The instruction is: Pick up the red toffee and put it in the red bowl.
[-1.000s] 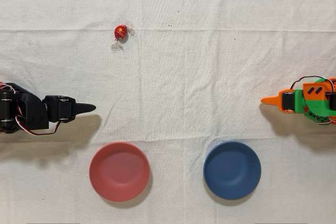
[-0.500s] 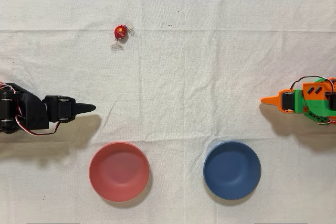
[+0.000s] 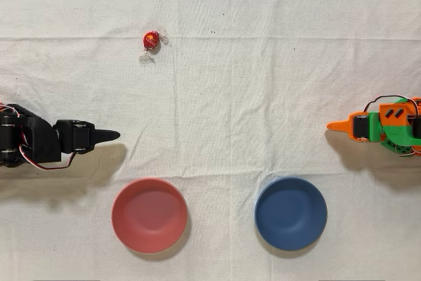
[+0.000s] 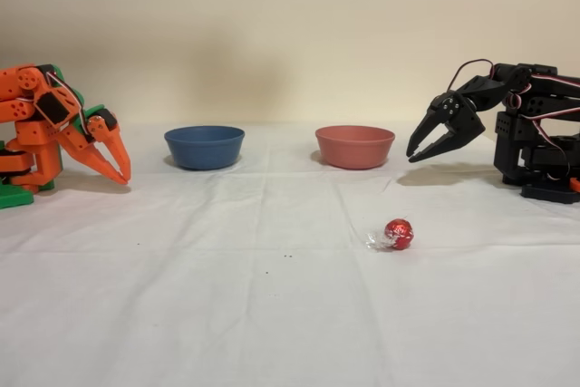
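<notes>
My gripper (image 4: 419,153) is hanging above the cloth (image 3: 263,83) with its jaws narrowly parted, holding nothing. In the overhead view the red toffee (image 3: 150,40) is lying at about one o'clock from my fingertips (image 3: 113,135), well apart, with bare cloth between. The red bowl (image 3: 149,215) is sitting at about five o'clock, near my tip, with the blue bowl (image 3: 291,213) beside it.

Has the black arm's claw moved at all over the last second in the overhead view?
No. The claw sits in the same spot relative to the red bowl, and the red toffee lies untouched.
</notes>
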Available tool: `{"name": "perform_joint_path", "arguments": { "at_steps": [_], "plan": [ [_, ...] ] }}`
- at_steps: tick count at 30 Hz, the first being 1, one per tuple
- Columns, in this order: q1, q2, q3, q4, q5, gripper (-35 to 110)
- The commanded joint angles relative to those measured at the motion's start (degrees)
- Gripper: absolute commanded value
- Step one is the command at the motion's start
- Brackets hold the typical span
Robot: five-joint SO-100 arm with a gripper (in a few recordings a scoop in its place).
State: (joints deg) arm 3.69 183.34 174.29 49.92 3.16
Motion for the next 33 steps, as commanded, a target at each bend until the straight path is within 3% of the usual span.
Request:
{"name": "perform_joint_path", "arguments": {
  "at_steps": [1,17,33],
  "plan": [
    [0.5,1.0,1.2,0.9,-0.1,1],
    [0.5,1.0,0.8,-0.8,-2.4,0],
    [0.4,-4.4,-23.6,11.0,-10.8,0]
  ]
}}
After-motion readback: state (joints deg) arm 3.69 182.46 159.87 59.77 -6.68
